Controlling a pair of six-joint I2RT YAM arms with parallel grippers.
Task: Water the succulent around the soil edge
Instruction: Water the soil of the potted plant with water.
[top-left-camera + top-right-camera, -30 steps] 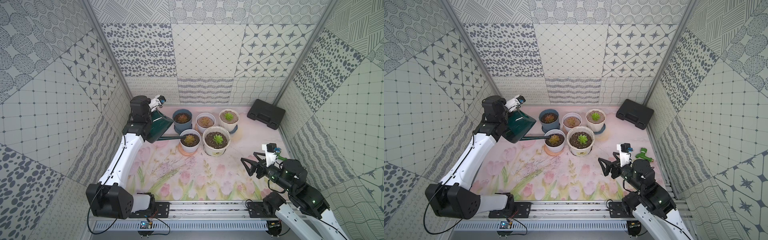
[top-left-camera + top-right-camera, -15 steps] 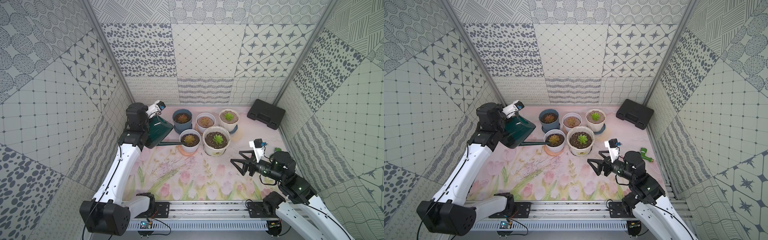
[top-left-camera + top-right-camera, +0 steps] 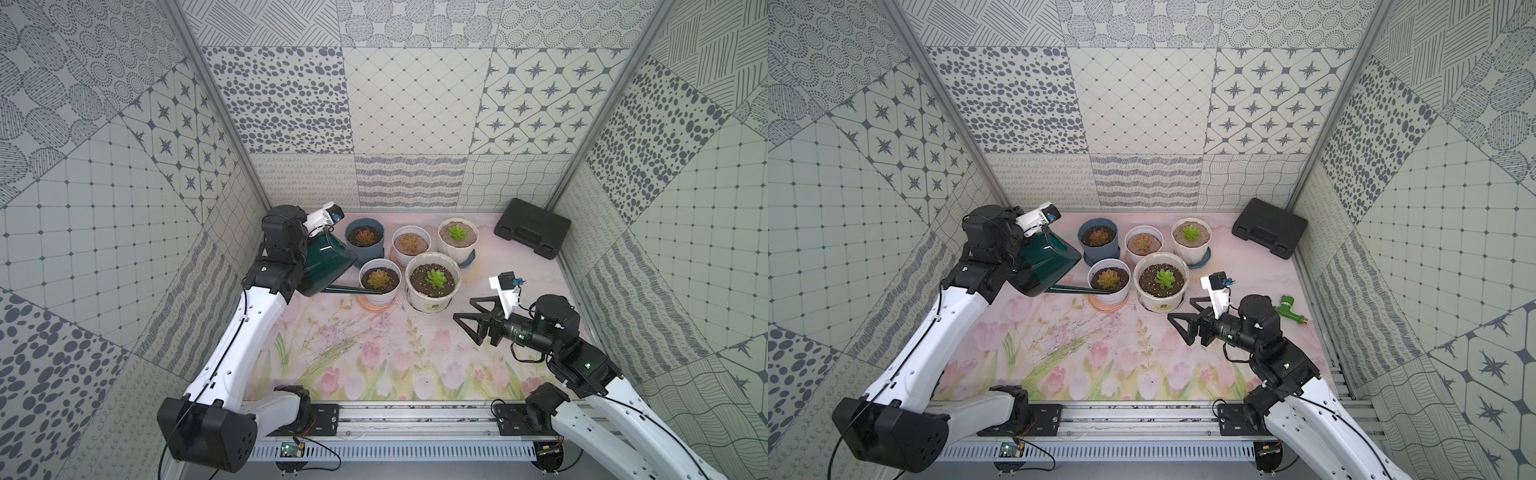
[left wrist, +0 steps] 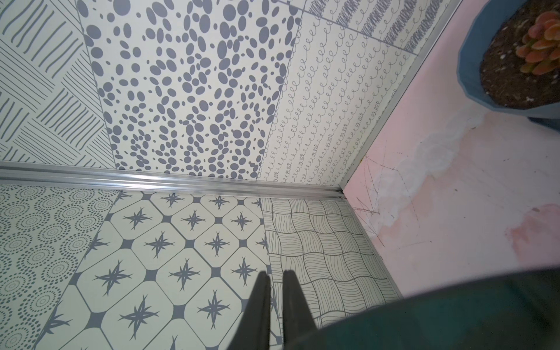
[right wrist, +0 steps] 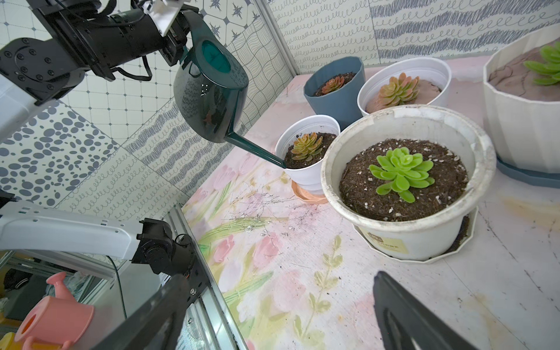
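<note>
right end effector point(image 3: 462, 308) moved nearer; watering can point(image 3: 328, 266) spout at small pot point(image 3: 380, 300) rim.

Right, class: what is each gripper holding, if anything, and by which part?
The left gripper holds the green watering can by its handle, opposite the spout. The right gripper is open and holds nothing.
</note>
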